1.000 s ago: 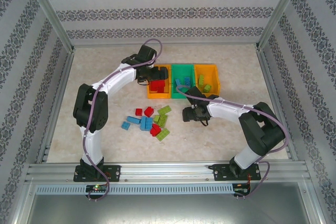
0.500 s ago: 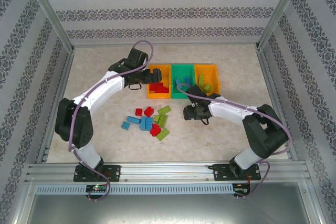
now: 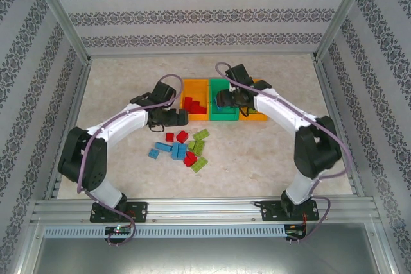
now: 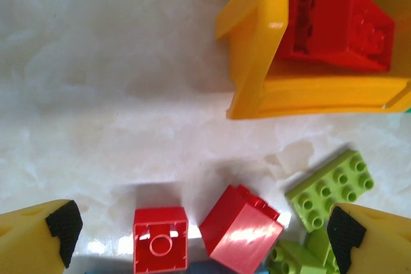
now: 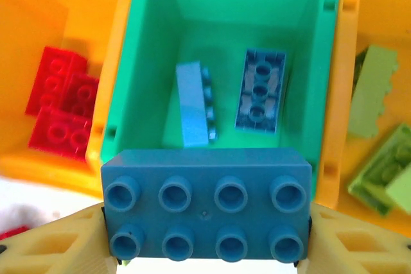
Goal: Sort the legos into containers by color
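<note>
Moved since a second ago: right tool [image 3: 220,99] swings up off the worktop [image 3: 270,152] to the green bin [image 3: 223,81]. Left tool [image 3: 183,117] backs away from the left orange bin [image 3: 194,82] toward the loose legos [image 3: 186,147].
Top view, containers: three bins in a row, green between two orange, with the right orange bin [image 3: 255,117] partly under the right arm.
Top view, pile: red, blue and lime bricks lie scattered just in front of the bins.
Left wrist, tool: left tool [image 4: 204,234] is spread wide with nothing gripped, hanging over the pile.
Left wrist, bricks: a red square brick [image 4: 160,248] sits beside a tilted red brick [image 4: 241,229], with a lime plate [image 4: 331,187] to their right. More red bricks [image 4: 340,24] lie inside the left orange bin [image 4: 257,62].
Right wrist, tool: right tool [image 5: 205,248] is clamped on a blue brick [image 5: 205,206], studs facing the camera, at the near rim of the green bin [image 5: 138,62].
Right wrist, bins: two blue bricks [image 5: 192,104] lie in the green bin, red ones [image 5: 61,104] in the orange bin to its left, lime ones [image 5: 379,126] in the orange bin to its right.
</note>
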